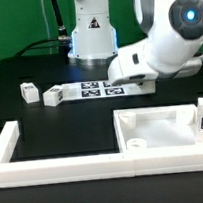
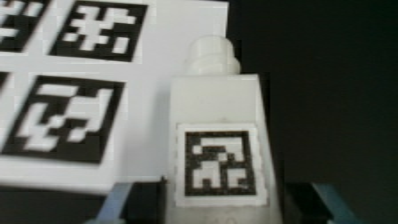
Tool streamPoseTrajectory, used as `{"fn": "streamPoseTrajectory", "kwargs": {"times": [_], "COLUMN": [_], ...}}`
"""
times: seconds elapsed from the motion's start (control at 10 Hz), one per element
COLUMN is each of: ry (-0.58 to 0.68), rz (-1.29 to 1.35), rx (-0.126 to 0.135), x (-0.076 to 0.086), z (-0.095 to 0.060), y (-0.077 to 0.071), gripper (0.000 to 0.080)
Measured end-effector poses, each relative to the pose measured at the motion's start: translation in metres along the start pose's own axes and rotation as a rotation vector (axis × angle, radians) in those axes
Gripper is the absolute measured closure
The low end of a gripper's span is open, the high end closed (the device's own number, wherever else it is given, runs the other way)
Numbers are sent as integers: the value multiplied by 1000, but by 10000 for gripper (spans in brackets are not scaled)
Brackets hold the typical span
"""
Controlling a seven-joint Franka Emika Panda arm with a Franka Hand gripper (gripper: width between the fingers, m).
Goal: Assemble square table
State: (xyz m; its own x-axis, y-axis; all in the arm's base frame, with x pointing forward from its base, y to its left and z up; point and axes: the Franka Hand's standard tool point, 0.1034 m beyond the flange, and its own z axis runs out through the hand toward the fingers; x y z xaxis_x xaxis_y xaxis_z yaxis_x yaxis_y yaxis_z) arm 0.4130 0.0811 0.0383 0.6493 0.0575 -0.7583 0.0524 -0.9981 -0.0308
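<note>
In the wrist view a white leg (image 2: 222,130) with a black-white tag and a narrow peg end lies on the black table, right beside the marker board (image 2: 71,90). My gripper (image 2: 222,205) is closed on the leg's tagged end. Both fingers are close against the leg. In the exterior view my gripper (image 1: 123,80) is low at the marker board's (image 1: 96,88) right end, and the arm hides part of this leg. The square top (image 1: 162,129) lies at the front right, with a round socket (image 1: 137,143).
Two small white leg blocks (image 1: 28,92) (image 1: 53,96) lie to the left of the marker board in the exterior view. A long white bar frame (image 1: 55,164) runs along the front and up the left side. The robot base (image 1: 91,35) stands at the back.
</note>
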Motion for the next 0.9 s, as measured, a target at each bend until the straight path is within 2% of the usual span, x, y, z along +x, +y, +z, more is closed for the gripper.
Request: {"fn": "streamPoseTrajectory", "kwargs": {"times": [0.1, 0.3, 0.4, 0.5, 0.6, 0.8, 0.9], "ry": [41, 129, 181, 188, 253, 415, 471], "rz": [-1, -7, -20, -12, -11, -13, -23], "rx": [12, 40, 47, 49, 43, 45, 55], "x": [1, -6, -15, -15, -4, -3, 2], "z": [-33, -84, -103, -99, -102, -110, -132], "y": [2, 18, 24, 24, 25, 27, 36], "gripper": [510, 509, 509, 509, 509, 509, 509]}}
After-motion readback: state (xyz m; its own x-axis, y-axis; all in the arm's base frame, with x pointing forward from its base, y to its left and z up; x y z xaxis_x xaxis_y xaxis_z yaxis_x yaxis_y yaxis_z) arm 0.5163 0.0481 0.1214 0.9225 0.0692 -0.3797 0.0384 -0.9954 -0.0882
